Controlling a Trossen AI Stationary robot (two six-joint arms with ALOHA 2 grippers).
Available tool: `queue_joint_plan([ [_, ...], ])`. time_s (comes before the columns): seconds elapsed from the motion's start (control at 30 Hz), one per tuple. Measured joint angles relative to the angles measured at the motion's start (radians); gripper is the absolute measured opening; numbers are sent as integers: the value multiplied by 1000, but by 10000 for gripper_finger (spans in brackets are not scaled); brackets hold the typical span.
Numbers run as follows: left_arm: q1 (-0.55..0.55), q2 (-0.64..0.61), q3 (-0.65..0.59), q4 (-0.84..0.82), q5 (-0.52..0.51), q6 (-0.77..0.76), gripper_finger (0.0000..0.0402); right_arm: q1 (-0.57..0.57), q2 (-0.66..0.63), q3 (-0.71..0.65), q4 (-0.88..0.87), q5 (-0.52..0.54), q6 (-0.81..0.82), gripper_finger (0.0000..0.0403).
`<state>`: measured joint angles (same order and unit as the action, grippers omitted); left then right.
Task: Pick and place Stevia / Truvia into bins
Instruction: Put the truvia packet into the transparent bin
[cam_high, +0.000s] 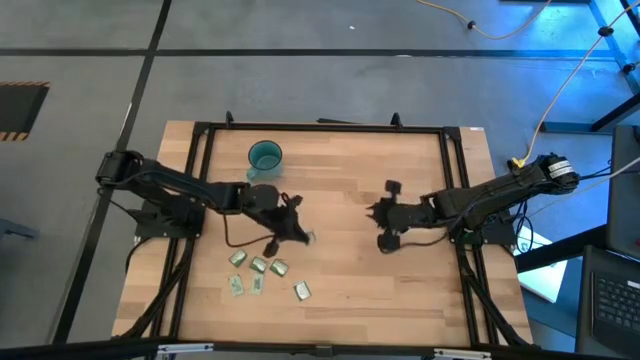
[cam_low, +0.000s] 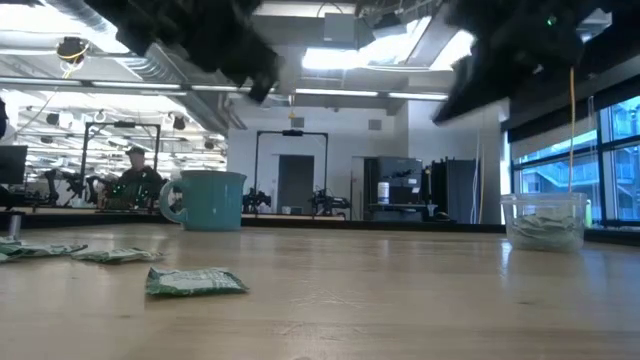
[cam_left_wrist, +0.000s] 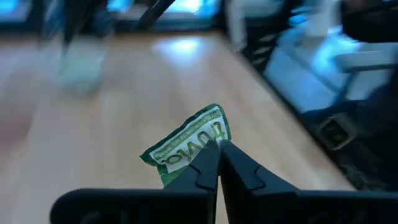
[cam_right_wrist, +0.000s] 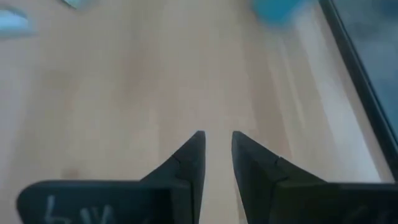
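- One Truvia sachet (cam_left_wrist: 186, 143) sits pinched by its edge between my left gripper (cam_left_wrist: 219, 149) fingertips, clamped tight and carried clear of the table (cam_high: 350, 170), and it sticks out nearly flat.
- Six or so loose sachets (cam_high: 262, 275) lie scattered on the near side, just beside that arm, within easy reach for later picks.
- Teal cup (cam_high: 265, 156) stands on the far side of my left gripper; clear cup (cam_low: 545, 220) already holds sachets.
- My right gripper (cam_right_wrist: 216, 146) moves fast over bare wood, fingers slightly apart, holding nothing, well apart from the work.
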<state>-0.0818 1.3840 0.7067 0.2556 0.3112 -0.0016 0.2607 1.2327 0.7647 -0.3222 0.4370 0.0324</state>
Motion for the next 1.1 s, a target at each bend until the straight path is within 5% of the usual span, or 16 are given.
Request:
queue_joint_plan([
  [0.37,-8,146,1,259,77,187,4,2,31,0,460,-404,-375,83],
  [0.67,-8,255,2,452,253,236,4,2,179,0,582,-468,-430,83],
  [1.1,-8,286,2,497,363,234,4,3,301,0,808,-593,-430,83],
])
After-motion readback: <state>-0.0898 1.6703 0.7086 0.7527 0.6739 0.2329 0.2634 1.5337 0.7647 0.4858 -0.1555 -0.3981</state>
